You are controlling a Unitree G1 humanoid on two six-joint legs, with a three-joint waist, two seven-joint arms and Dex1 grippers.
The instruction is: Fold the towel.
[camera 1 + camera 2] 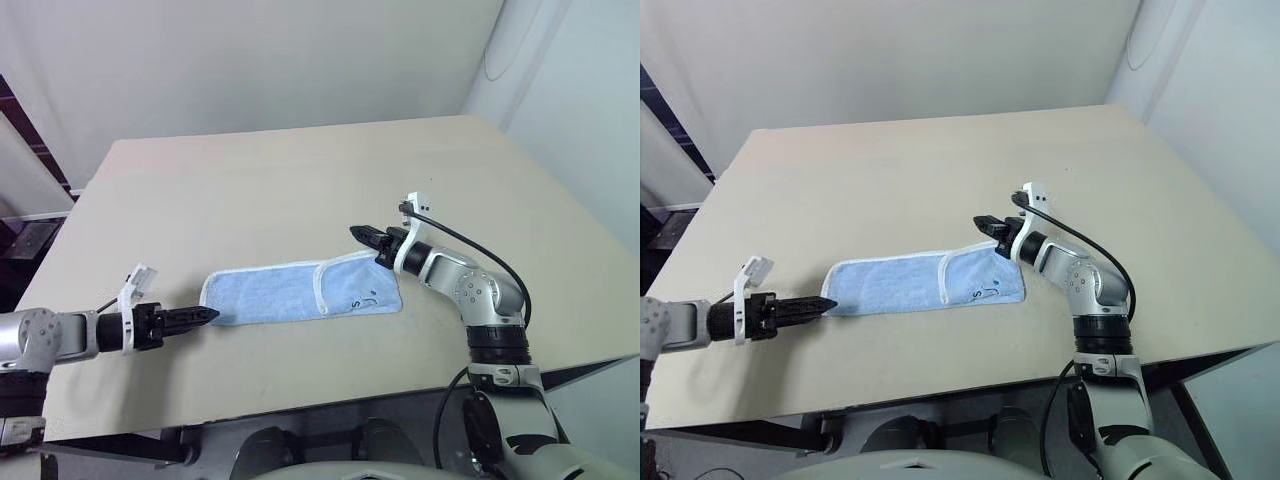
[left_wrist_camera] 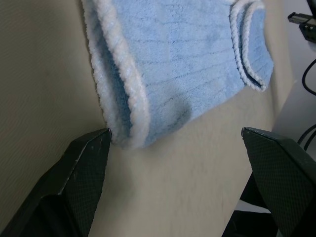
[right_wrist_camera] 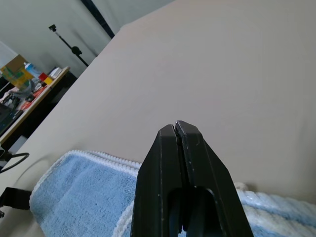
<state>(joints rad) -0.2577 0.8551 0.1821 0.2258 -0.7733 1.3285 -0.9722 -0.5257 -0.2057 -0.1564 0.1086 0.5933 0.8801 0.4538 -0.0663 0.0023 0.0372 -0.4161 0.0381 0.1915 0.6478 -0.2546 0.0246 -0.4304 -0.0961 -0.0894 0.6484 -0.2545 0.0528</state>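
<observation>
On the bench: the towel [image 1: 300,293] lies near the front edge of the bench [image 1: 300,190], a long narrow light blue strip with white edging, already doubled lengthwise, its right-hand end lapped back over itself.
Long axis: it runs side to side across the robot's front, from the left hand towards the right hand.
Left hand: the left hand [image 1: 205,315] sits low over the bench at the towel's left end, pointing along the strip; in the left wrist view its fingers [image 2: 79,173] stand wide apart, one just at the rolled corner of the cloth, nothing between them.
Right hand: the right hand [image 1: 362,235] hovers just above the towel's right end, angled towards the left; in the right wrist view its fingers [image 3: 177,148] are pressed together with no cloth between them.
Nearer hand: both are at an end of the strip; the left looks readier, low and spread at the cloth's edge.
Next move, as a judgement: bringing one short end over to the other along that axis would halve the strip.
Writing: a small dark mark [image 1: 366,297] near the right end, too small to read; no brand visible.
</observation>
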